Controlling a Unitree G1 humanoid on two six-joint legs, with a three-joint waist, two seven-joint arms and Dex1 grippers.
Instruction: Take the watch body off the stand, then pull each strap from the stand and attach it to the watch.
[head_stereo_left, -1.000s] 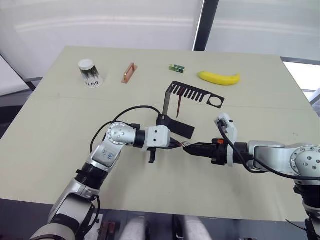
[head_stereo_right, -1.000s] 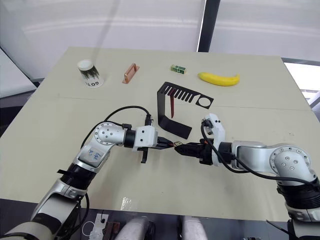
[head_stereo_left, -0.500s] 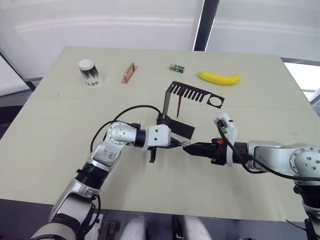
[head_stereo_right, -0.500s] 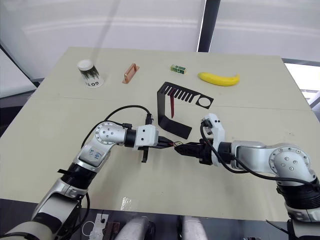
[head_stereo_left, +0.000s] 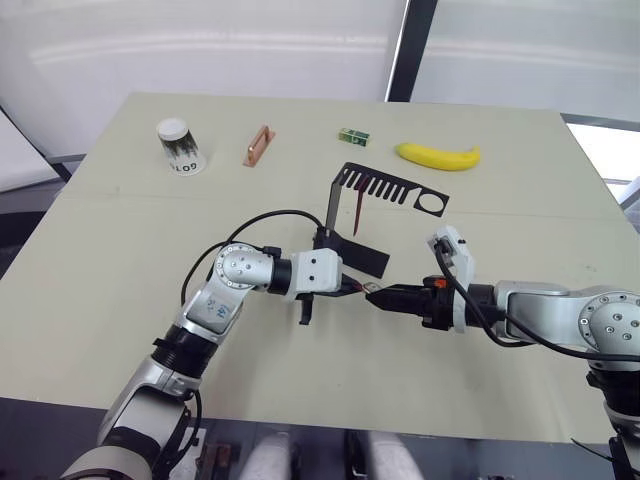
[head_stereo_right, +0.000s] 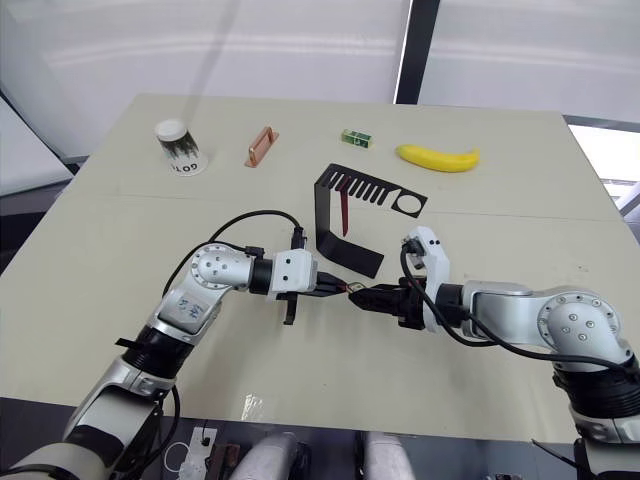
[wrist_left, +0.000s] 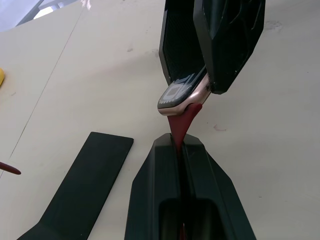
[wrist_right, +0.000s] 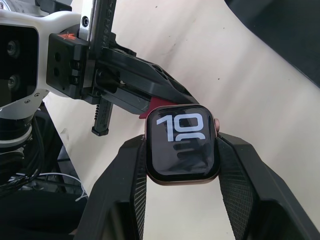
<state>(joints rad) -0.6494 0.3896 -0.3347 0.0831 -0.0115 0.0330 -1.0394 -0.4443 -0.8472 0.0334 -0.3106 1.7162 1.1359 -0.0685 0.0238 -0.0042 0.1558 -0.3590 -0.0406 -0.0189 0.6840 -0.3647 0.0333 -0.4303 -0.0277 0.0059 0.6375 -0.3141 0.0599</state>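
Note:
My right gripper (head_stereo_left: 384, 296) is shut on the watch body (wrist_right: 182, 144), one finger (wrist_right: 125, 190) on each side of its rim, its dark screen with light markings facing the wrist camera. My left gripper (wrist_left: 178, 143) is shut on a dark red strap (wrist_left: 180, 122), whose end touches the edge of the watch body (wrist_left: 177, 95). The two grippers meet tip to tip well above the table, in front of the black stand (head_stereo_left: 345, 212). A second dark red strap (head_stereo_left: 357, 214) hangs from the stand's slotted top arm.
Along the far side of the table (head_stereo_left: 120, 300) lie a paper cup (head_stereo_left: 181, 147), a copper-coloured bar (head_stereo_left: 259, 145), a small green box (head_stereo_left: 354, 135) and a banana (head_stereo_left: 437, 155). The stand's flat foot (wrist_left: 82, 185) lies close beside my left gripper.

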